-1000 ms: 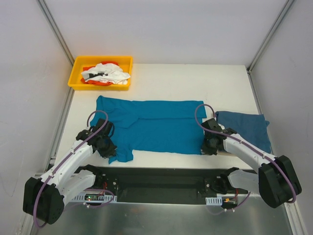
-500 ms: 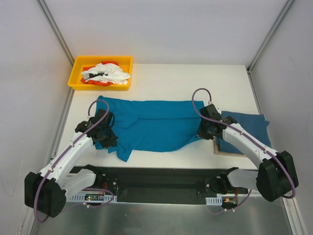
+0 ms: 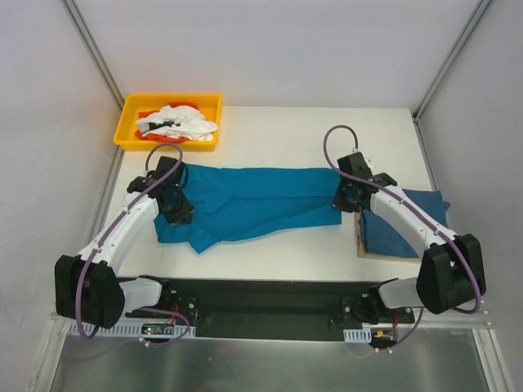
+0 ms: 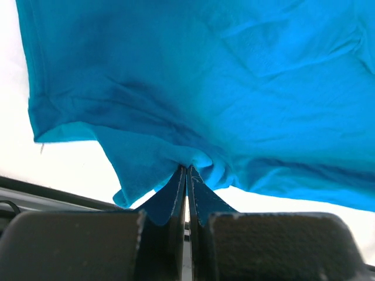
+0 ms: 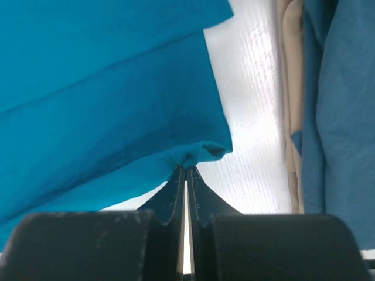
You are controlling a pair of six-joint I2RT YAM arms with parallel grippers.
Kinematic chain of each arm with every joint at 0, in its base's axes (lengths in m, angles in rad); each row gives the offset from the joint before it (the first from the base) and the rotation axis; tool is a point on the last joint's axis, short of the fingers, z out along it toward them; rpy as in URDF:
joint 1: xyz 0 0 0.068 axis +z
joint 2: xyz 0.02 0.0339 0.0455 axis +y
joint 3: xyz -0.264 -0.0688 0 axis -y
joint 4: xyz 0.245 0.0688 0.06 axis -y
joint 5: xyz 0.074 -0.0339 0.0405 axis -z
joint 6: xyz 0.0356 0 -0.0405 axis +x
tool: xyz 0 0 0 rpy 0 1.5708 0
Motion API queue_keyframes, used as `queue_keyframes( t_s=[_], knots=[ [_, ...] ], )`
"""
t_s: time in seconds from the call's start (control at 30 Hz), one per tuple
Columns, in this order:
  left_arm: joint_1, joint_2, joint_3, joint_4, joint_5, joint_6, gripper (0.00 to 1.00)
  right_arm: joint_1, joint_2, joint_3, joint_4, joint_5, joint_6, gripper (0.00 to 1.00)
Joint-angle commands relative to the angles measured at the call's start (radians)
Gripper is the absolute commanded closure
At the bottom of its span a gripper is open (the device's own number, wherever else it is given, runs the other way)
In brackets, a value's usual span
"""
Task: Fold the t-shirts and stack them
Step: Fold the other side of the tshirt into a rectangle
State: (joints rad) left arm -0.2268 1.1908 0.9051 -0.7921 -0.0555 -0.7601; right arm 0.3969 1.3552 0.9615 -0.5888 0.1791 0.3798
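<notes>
Change: both arms have reached farther out, carrying the near hem of the spread t-shirt [image 3: 261, 200] toward its far edge.
Arms: extended; left fingers [image 4: 177, 186] and right fingers [image 5: 177, 181] each pinch a cloth edge.
Shirt: teal, half doubled, mid-bench [image 3: 278, 135]; a folded t-shirt [image 3: 409, 224] lies to its right.

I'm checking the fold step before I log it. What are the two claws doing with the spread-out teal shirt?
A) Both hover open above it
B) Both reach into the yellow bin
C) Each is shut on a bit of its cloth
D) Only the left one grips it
C: both wrist views show the left claw and the right claw each pinching a bunched bit of the shirt between closed jaws.
</notes>
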Motion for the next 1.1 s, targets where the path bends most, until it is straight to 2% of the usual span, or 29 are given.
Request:
queue_keyframes(
  t_s=[0.0,0.17,0.4,0.8,1.07],
  knots=[
    [0.038,0.070,0.072,0.014,0.016,0.065,1.00,-0.035,0.053,0.083,-0.006,0.025,-0.053,0.99],
    [0.076,0.131,0.120,0.059,0.054,0.045,1.00,-0.052,0.120,0.135,0.010,0.020,-0.079,0.99],
    [0.078,0.142,0.166,0.114,-0.009,-0.004,1.00,-0.084,0.199,0.189,0.040,-0.012,-0.090,0.99],
    [0.080,0.234,0.218,0.195,-0.072,-0.008,1.00,-0.124,0.242,0.209,0.046,-0.030,-0.068,0.99],
    [0.081,0.400,0.336,0.226,-0.098,0.056,1.00,-0.130,0.301,0.261,0.030,0.009,-0.068,0.98]
  ],
)
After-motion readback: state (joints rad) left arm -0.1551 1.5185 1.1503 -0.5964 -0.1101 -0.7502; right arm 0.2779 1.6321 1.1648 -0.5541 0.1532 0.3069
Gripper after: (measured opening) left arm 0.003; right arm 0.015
